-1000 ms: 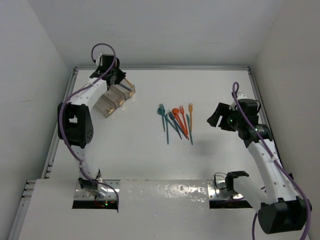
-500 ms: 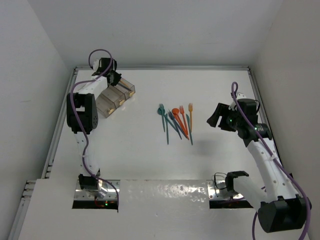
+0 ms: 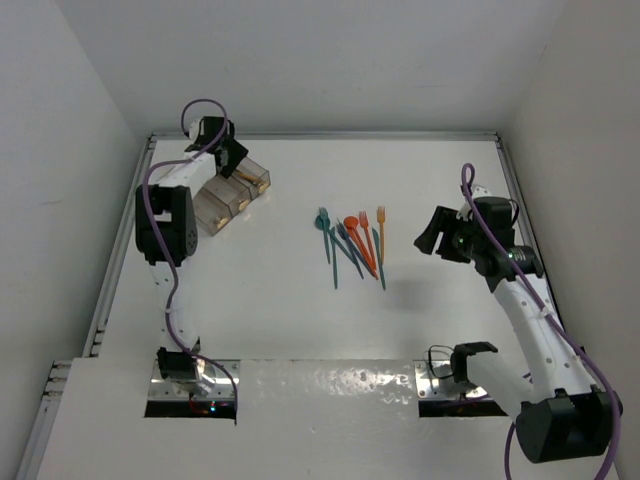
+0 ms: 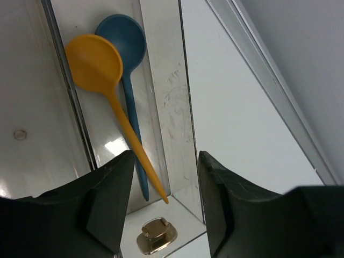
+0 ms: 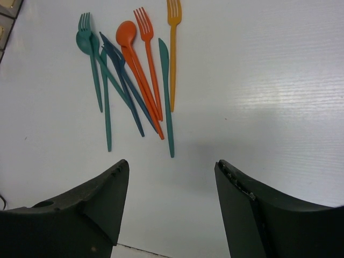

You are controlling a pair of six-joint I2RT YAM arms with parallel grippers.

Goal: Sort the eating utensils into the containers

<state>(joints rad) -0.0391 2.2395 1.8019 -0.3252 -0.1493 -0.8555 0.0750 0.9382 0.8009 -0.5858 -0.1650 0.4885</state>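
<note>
Clear plastic rectangular tray with three narrow compartments [image 3: 232, 192]: far left of the white table [image 3: 280, 300]. An outer compartment holds a yellow-orange plastic spoon [image 4: 99, 70], its handle crossing that of a blue plastic spoon [image 4: 129, 43]. Left gripper [image 4: 161, 209]: above the tray's end, fingers spread, nothing between them. Loose pile of teal, blue and orange plastic forks, spoons and knives [image 3: 352, 245]: table centre, overlapping. Right gripper [image 5: 172, 209]: near the pile, fingers spread, empty.

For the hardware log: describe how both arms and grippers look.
Both arms have white links and black joint housings: left arm, right arm. A purple cable loops along each. The left gripper and right gripper have dark, blunt, wedge-shaped fingers.
</note>
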